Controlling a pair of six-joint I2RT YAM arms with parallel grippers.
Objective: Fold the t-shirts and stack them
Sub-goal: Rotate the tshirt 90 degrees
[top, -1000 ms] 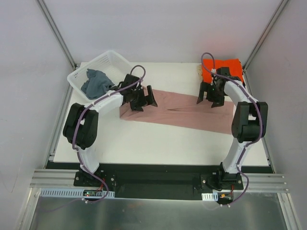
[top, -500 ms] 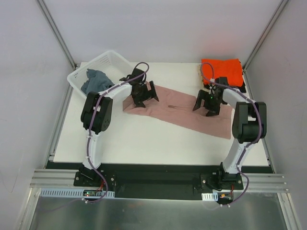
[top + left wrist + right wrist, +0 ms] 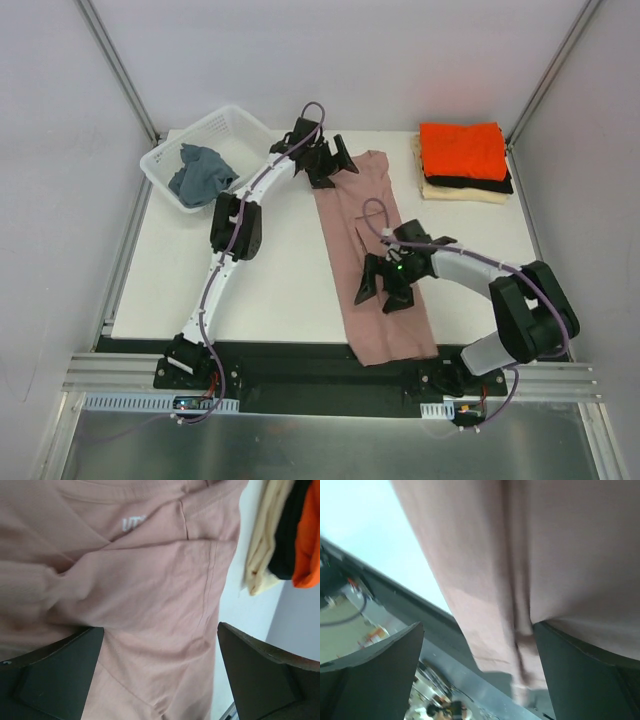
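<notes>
Top external view shows the dusty-pink t-shirt (image 3: 372, 215) lying as a narrow strip from the table's (image 3: 280, 290) far middle to its near edge, with left gripper (image 3: 334, 172) and right gripper (image 3: 378, 296) both splayed open above its ends, so the next move is probably pinching one end to fold crosswise.

soft matt cloth pink t-shirt (image 3: 370, 250)

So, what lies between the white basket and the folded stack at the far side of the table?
Between basket and folded stack, the top view shows the far end of the pink t-shirt, with the left pincer open over it.
</notes>
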